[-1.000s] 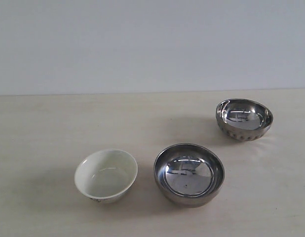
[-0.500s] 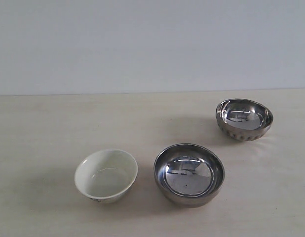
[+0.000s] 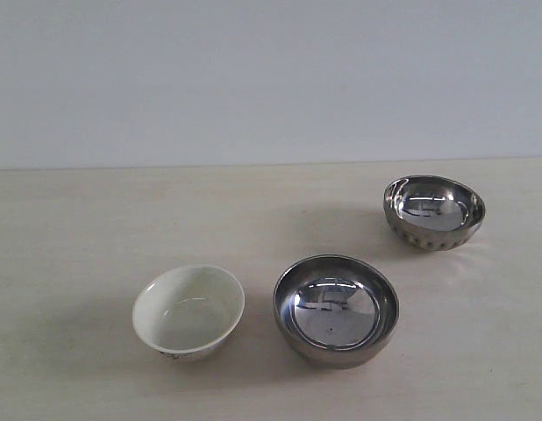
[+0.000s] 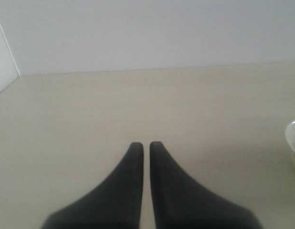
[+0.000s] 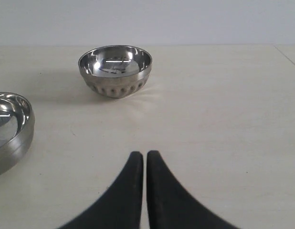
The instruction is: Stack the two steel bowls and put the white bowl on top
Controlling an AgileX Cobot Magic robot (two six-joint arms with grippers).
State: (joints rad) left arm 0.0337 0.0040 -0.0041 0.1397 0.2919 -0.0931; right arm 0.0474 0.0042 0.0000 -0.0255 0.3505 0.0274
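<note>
The smooth, shiny, round steel bowl (image 3: 336,310) sat open side up at the front of the pale wooden table (image 3: 78,228), near the middle. The other shiny steel bowl with the dimpled outer wall (image 3: 434,212) sat farther back and to the right, well apart from it. The small cream-white ceramic bowl (image 3: 188,312) sat just beside the smooth bowl, on its left, and the two did not touch. It had a small dark pattern near its base. All three bowls were empty and none sat inside another, so I judged that no part of my job was done. Both steel bowls had to be stacked, and then the white bowl had to go on top. My right gripper (image 5: 145,155) hung low over the bare table with its two black fingers pressed together, holding nothing. The dimpled bowl (image 5: 115,70) lay ahead of it and the smooth bowl (image 5: 9,129) lay off to one side. My left gripper (image 4: 146,145) was pressed together too, and it was empty. Only the rim of the white bowl (image 4: 294,143) showed at the edge of its camera. A plain grey wall (image 3: 271,79) stood behind the table.
</note>
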